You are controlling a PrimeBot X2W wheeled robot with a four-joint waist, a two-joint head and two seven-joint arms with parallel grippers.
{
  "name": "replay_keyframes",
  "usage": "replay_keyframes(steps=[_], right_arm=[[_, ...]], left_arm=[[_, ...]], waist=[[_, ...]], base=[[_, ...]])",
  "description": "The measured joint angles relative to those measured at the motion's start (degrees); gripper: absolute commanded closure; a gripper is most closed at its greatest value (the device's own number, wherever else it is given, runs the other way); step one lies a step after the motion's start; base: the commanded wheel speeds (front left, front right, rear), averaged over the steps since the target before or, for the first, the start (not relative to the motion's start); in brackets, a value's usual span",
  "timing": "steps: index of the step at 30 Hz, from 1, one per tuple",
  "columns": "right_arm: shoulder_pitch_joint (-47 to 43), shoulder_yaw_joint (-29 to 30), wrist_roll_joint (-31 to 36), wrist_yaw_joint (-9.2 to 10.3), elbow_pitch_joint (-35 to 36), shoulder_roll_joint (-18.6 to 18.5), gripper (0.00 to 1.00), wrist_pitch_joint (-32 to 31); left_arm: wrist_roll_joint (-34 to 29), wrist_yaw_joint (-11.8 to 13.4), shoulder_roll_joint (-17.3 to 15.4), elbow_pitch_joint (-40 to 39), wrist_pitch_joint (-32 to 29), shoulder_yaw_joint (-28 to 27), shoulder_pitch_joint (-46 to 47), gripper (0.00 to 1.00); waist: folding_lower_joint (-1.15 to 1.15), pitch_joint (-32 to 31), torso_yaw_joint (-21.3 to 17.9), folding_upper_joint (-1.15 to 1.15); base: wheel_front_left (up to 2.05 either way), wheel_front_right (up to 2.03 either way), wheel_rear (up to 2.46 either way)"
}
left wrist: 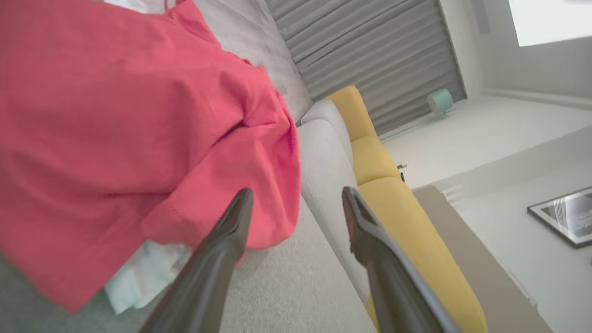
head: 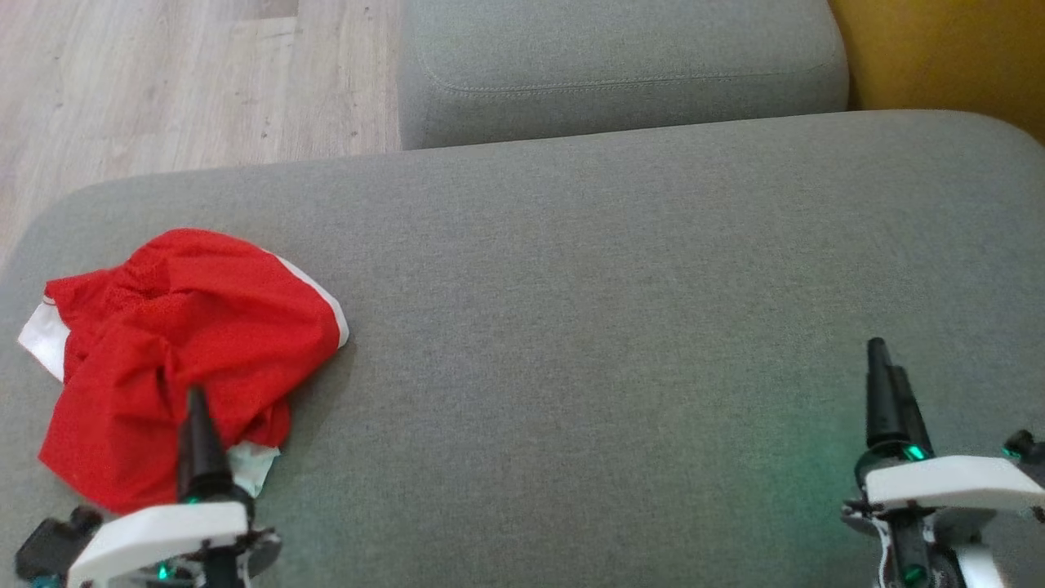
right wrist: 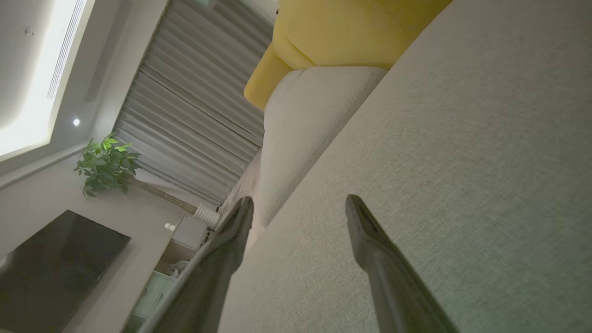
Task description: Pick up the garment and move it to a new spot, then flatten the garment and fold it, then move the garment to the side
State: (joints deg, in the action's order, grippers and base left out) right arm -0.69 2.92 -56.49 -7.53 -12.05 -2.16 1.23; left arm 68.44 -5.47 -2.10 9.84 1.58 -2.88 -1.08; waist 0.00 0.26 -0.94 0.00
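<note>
The red garment lies crumpled at the near left of the grey sofa cushion. It looks light, soft and limp, so a raised fold at its near edge should pinch easily. The left claw hovers released at that edge. The right claw is released too, well apart at the near right.

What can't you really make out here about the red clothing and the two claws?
garment: head view, crumpled on the sofa; its own folds hide what kind it is.
Same garment, left wrist view: cut off by the top and left edges.
left gripper: whether its open fingers touch the cloth is unclear; the near finger overlaps it.
right gripper: open above the sofa; its body is cut off by the head view's bottom edge.
</note>
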Motion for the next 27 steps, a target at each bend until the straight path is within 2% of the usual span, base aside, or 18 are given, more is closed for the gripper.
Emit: replay_keyframes(steps=[7,19,27], right_arm=[[0.0,-1.4,7.2,0.0,0.9,0.0,0.0,1.2],[0.1,-4.2,19.5,0.0,1.3,0.0,0.0,3.2],[1.0,-6.0,26.8,0.0,1.2,0.0,0.0,4.4]], left_arm=[[-8.9,0.9,0.0,-1.8,1.0,3.5,0.0,0.0],[-24.0,0.9,-0.2,-2.4,3.0,8.9,0.2,0.0],[-31.0,2.0,-0.9,-2.9,4.1,12.3,0.9,0.0]], waist=[[0.0,-0.1,-0.3,0.0],[0.0,0.2,-0.4,0.0],[0.0,0.2,-0.7,0.0]], base=[[0.0,0.0,0.0],[0.0,0.0,0.0],[0.0,0.0,0.0]])
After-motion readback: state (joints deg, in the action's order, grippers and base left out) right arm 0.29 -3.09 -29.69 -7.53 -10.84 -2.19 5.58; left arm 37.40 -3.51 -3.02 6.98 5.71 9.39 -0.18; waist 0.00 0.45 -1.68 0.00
